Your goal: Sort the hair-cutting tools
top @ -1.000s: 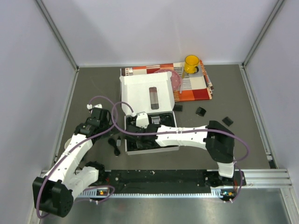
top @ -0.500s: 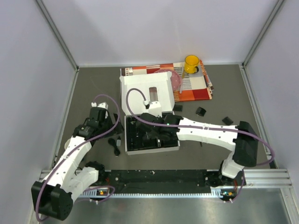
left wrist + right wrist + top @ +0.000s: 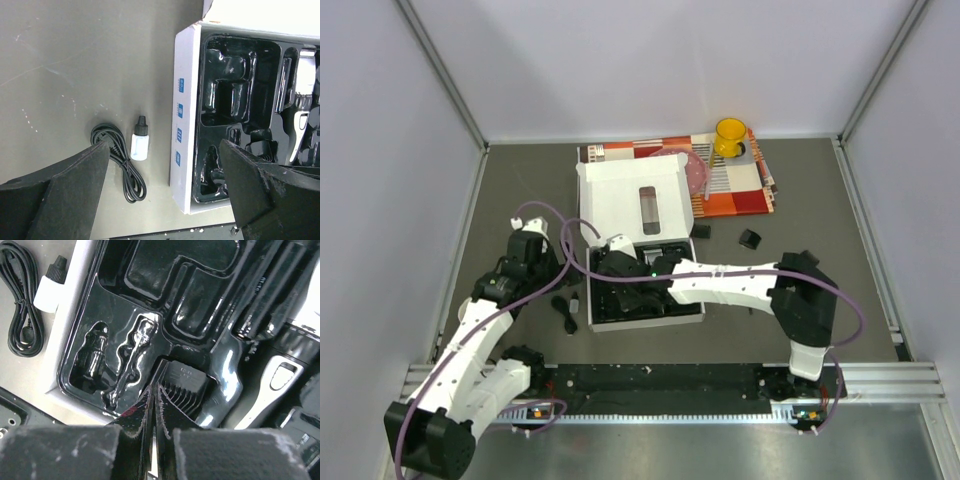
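Black tray: clipper parallels labelled box wall.

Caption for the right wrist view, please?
Right pincer shut over a guard comb lying in the black moulded tray, clipper alongside; cord and small bottle lie outside on the table.

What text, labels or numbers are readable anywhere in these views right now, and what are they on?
No text can be read in any view.
Four blue labels on the side wall of the white box: too small to read.
Faint raised marking on the guard comb: blurred.
Raised lettering along a long black piece in the tray: illegible.
Patterned mat: no words legible.
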Controlling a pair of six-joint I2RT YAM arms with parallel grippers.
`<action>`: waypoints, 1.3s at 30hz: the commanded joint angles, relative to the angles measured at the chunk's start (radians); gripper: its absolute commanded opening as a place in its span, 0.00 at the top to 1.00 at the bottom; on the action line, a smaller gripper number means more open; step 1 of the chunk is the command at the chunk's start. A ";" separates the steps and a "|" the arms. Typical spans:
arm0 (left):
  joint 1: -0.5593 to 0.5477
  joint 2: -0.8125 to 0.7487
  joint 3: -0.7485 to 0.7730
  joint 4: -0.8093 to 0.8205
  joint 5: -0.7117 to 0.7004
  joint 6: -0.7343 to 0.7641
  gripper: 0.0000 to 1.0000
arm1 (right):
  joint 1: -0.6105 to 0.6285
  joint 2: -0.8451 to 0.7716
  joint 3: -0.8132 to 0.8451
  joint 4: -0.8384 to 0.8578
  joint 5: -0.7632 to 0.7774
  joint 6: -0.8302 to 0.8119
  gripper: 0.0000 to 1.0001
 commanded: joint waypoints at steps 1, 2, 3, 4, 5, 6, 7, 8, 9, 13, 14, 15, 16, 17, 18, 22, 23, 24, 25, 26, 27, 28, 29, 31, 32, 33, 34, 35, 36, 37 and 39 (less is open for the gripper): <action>-0.003 0.011 0.004 0.011 -0.068 -0.013 0.04 | -0.012 0.053 -0.010 0.106 -0.042 -0.022 1.00; -0.003 0.014 0.005 0.010 -0.068 -0.013 0.04 | -0.013 0.063 -0.008 0.104 -0.043 -0.021 1.00; -0.002 0.017 0.005 0.008 -0.068 -0.012 0.04 | -0.013 0.072 -0.005 0.106 -0.042 -0.016 1.00; -0.003 0.021 0.005 0.010 -0.071 -0.012 0.04 | -0.013 0.079 -0.005 0.106 -0.039 -0.012 1.00; -0.002 0.025 0.005 0.007 -0.071 -0.012 0.04 | -0.015 0.093 -0.003 0.106 -0.034 -0.002 1.00; -0.003 0.026 0.007 0.007 -0.071 -0.012 0.04 | -0.013 0.095 0.000 0.106 -0.030 0.002 1.00; -0.002 0.028 0.008 0.005 -0.077 -0.012 0.04 | -0.013 0.095 -0.002 0.104 -0.024 0.005 1.00; -0.002 0.029 0.008 0.001 -0.081 -0.013 0.04 | -0.012 0.089 0.001 0.104 -0.014 0.010 1.00; -0.002 0.029 0.011 -0.004 -0.086 -0.015 0.04 | -0.013 0.080 0.004 0.103 -0.010 0.011 1.00; -0.002 0.015 0.015 -0.013 -0.109 -0.019 0.03 | -0.012 0.026 0.036 0.075 0.013 0.027 1.00; -0.002 0.006 0.015 -0.012 -0.112 -0.024 0.03 | -0.010 0.011 0.047 0.069 0.021 0.030 1.00; -0.003 0.003 0.011 -0.012 -0.117 -0.027 0.03 | -0.012 -0.008 0.055 0.066 0.024 0.031 1.00; -0.002 -0.001 0.010 -0.013 -0.118 -0.027 0.03 | -0.012 -0.019 0.062 0.049 0.027 0.041 1.00; -0.002 -0.008 0.011 -0.015 -0.120 -0.028 0.03 | -0.010 -0.026 0.075 0.040 0.036 0.048 1.00; -0.002 -0.009 0.015 -0.015 -0.118 -0.025 0.03 | -0.010 -0.043 0.079 0.035 0.041 0.056 0.98; -0.003 -0.018 0.013 -0.010 -0.103 -0.024 0.03 | -0.010 -0.077 0.090 -0.004 0.059 0.087 0.90; -0.002 -0.020 0.011 -0.010 -0.097 -0.021 0.03 | -0.010 -0.083 0.093 -0.015 0.064 0.090 0.88; -0.002 -0.021 0.011 -0.006 -0.089 -0.019 0.03 | -0.012 -0.088 0.093 -0.024 0.071 0.094 0.84; -0.002 -0.021 0.011 -0.007 -0.086 -0.018 0.03 | -0.012 -0.103 0.095 -0.035 0.094 0.106 0.82; -0.002 -0.021 0.010 -0.006 -0.081 -0.016 0.03 | -0.012 -0.114 0.095 -0.069 0.110 0.114 0.80; -0.002 -0.018 0.008 -0.003 -0.060 -0.016 0.03 | -0.015 -0.123 0.095 -0.089 0.127 0.120 0.76; -0.003 -0.014 0.007 0.000 -0.045 -0.019 0.03 | -0.016 -0.147 0.095 -0.113 0.165 0.139 0.75; -0.002 0.001 0.005 0.007 -0.025 -0.021 0.03 | -0.026 -0.160 0.090 -0.158 0.182 0.146 0.73; -0.002 0.041 0.002 0.017 0.058 -0.034 0.04 | -0.039 -0.199 0.069 -0.219 0.229 0.186 0.68; 0.000 0.060 0.001 0.019 0.081 -0.044 0.04 | -0.062 -0.216 0.053 -0.245 0.240 0.205 0.66; 0.000 0.078 0.002 0.020 0.106 -0.051 0.04 | -0.078 -0.235 0.038 -0.309 0.245 0.225 0.61; -0.002 0.116 0.005 0.019 0.180 -0.062 0.04 | -0.099 -0.253 -0.003 -0.334 0.240 0.272 0.59; -0.002 0.129 0.001 0.036 0.208 -0.065 0.05 | -0.116 -0.305 -0.029 -0.353 0.239 0.286 0.58; -0.003 0.143 -0.008 0.051 0.237 -0.073 0.05 | -0.147 -0.331 -0.060 -0.368 0.242 0.292 0.53; -0.002 0.158 -0.018 0.066 0.262 -0.082 0.05 | -0.164 -0.362 -0.124 -0.373 0.260 0.298 0.51; -0.002 0.169 -0.042 0.114 0.277 -0.082 0.05 | -0.220 -0.446 -0.184 -0.380 0.265 0.304 0.45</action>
